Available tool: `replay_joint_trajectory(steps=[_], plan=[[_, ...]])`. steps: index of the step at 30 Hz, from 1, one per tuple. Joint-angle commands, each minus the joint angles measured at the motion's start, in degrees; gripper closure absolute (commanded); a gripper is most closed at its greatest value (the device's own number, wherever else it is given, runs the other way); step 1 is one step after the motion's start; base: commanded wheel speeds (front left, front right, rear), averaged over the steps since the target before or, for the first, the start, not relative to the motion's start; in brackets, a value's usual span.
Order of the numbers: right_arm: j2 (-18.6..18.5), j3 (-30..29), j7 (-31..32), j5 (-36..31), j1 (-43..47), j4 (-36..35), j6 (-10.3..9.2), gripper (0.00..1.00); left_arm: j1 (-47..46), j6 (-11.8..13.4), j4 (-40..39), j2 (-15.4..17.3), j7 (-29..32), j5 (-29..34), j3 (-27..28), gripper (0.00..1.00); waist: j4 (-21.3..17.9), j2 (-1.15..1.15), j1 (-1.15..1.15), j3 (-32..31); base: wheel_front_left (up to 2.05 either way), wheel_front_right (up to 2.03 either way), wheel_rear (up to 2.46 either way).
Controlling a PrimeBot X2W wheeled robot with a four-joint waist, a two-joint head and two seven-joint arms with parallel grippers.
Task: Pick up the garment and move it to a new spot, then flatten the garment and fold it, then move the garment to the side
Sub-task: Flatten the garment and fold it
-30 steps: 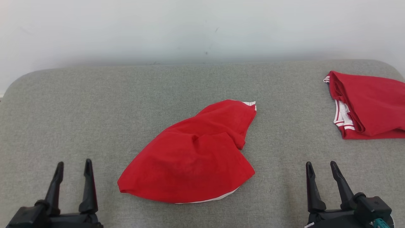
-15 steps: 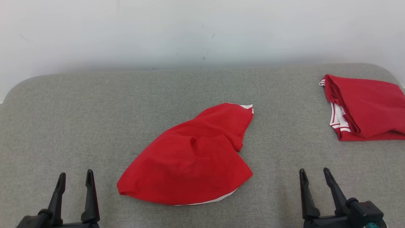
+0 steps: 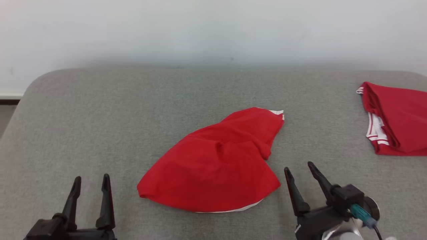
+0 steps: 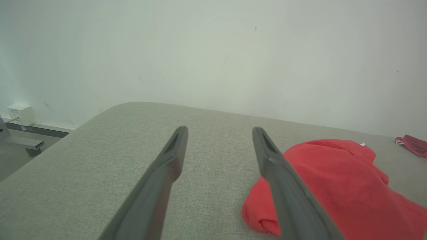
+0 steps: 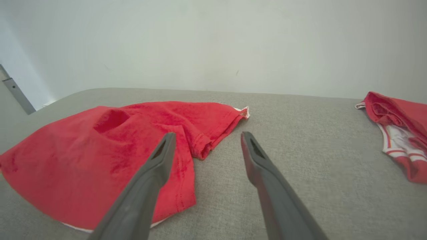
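Observation:
A crumpled red garment point(image 3: 217, 163) with white trim lies in a heap at the middle of the grey padded surface point(image 3: 166, 96). It also shows at the right of the left wrist view, garment point(image 4: 333, 186), and at the left of the right wrist view, garment point(image 5: 100, 150). My left gripper point(image 3: 91, 180) hovers open near the front edge, left of the heap and apart from it. Just off the heap's lower right corner my right gripper point(image 3: 298, 166) stands open, tilted, with nothing between its fingers.
A second red garment point(image 3: 397, 116) with white striped trim lies folded at the far right of the surface. A pale wall point(image 3: 213, 30) rises behind. The surface's rounded left corner point(image 3: 30, 86) drops to the floor.
The head camera has shifted, sliding the whole scene rightward. My right gripper has moved left and forward toward the heap's lower right corner and tilted. The garment lies as before.

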Motion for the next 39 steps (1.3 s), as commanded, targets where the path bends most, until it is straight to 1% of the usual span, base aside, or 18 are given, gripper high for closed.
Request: replay_joint_trajectory(steps=[1, 7, 13, 14, 15, 16, 20, 22, 23, 25, 28, 33, 37, 39], plan=[[-0.4, 0.9, 0.3, 0.3, -1.7, 1.9, -0.01, 0.0, -0.7, -0.1, 0.3, -0.2, 0.0, -0.3, -0.3, 0.0, 2.0, 0.0, 0.0, 1.1, 0.0, 0.0, 0.0], [-0.4, 3.2, 1.2, 1.6, -6.9, 11.8, -0.01, 0.0, -1.6, -0.3, 1.2, -0.3, 0.0, -0.7, -1.4, 0.0, 5.3, 0.0, 0.0, 2.4, 0.0, 0.0, 0.0], [0.0, 4.8, 1.0, 4.0, -10.0, 20.3, -0.01, 0.0, -2.2, -0.5, 2.1, -0.4, 0.0, -1.4, -1.5, 0.0, 7.0, 0.0, 0.0, 3.4, 0.0, 0.0, 0.0], [0.0, 5.1, 0.9, 4.4, -10.4, 21.2, -0.01, 0.44, -2.4, -0.5, 2.2, -0.4, 0.0, -1.5, -1.5, 0.0, 7.1, 0.0, 0.0, 3.6, 0.0, 0.0, 0.0], [0.1, 5.4, 0.7, 4.9, -10.7, 22.0, -0.01, 0.8, -2.4, -0.5, 2.2, -0.4, 0.0, -1.5, -1.4, 0.0, 7.0, 0.0, 0.0, 3.8, 0.0, 0.0, 0.0], [0.0, 5.8, 0.4, 5.3, -10.9, 22.5, -0.01, 1.0, -2.4, -0.4, 2.3, -0.5, 0.0, -1.6, -1.3, 0.0, 6.9, 0.0, 0.0, 3.9, 0.0, 0.0, 0.0], [-0.7, 6.4, -0.6, 6.8, -11.5, 23.2, -0.01, 1.0, -2.3, -0.4, 2.6, -0.5, 0.0, -2.3, -1.1, 0.0, 5.5, 0.0, 0.0, 3.9, 0.0, 0.0, 0.0], [-1.1, 6.3, -0.9, 7.3, -11.2, 22.6, -0.01, 1.0, -2.0, -0.4, 2.9, -0.4, 0.0, -2.3, -1.1, 0.0, 4.4, 0.0, 0.0, 3.6, 0.0, 0.0, 0.0], [-1.5, 6.1, -1.1, 7.9, -10.3, 21.6, -0.01, 1.0, -1.7, -0.4, 2.9, -0.4, 0.0, -2.3, -0.9, 0.0, 3.1, 0.0, 0.0, 3.2, 0.0, 0.0, 0.0], [-1.9, 5.8, -1.1, 8.1, -9.8, 20.8, -0.01, 1.0, -1.6, -0.4, 3.0, -0.4, 0.0, -2.3, -1.0, 0.0, 2.6, 0.0, 0.0, 3.0, 0.0, 0.0, 0.0], [-2.9, 4.8, -1.2, 9.2, -7.5, 16.5, -0.01, 1.0, -1.4, -0.4, 3.0, -0.4, 0.0, -2.2, -0.8, 0.0, 0.7, 0.0, 0.0, 2.5, 0.0, 0.0, 0.0], [-6.0, 3.1, -1.2, 9.8, -0.3, 8.5, -0.01, 1.0, -0.9, -0.4, 3.5, -0.4, 0.0, -2.4, -1.1, 0.0, -1.6, 0.0, 0.0, 1.8, 0.0, 0.0, 0.0], [-8.0, -0.3, -0.6, 9.7, 6.7, 2.6, -0.01, 1.0, -0.9, -0.4, 3.6, -0.4, 0.0, -2.8, -1.4, 0.0, -2.5, 0.0, 0.0, 2.0, 0.0, 0.0, 0.0], [-8.4, -2.2, 0.6, 9.5, 10.3, -0.2, -0.01, 1.0, -0.9, -0.4, 3.8, -0.4, 0.0, -2.9, -1.3, 0.0, -2.8, 0.0, 0.0, 2.1, 0.0, 0.0, 0.0]])
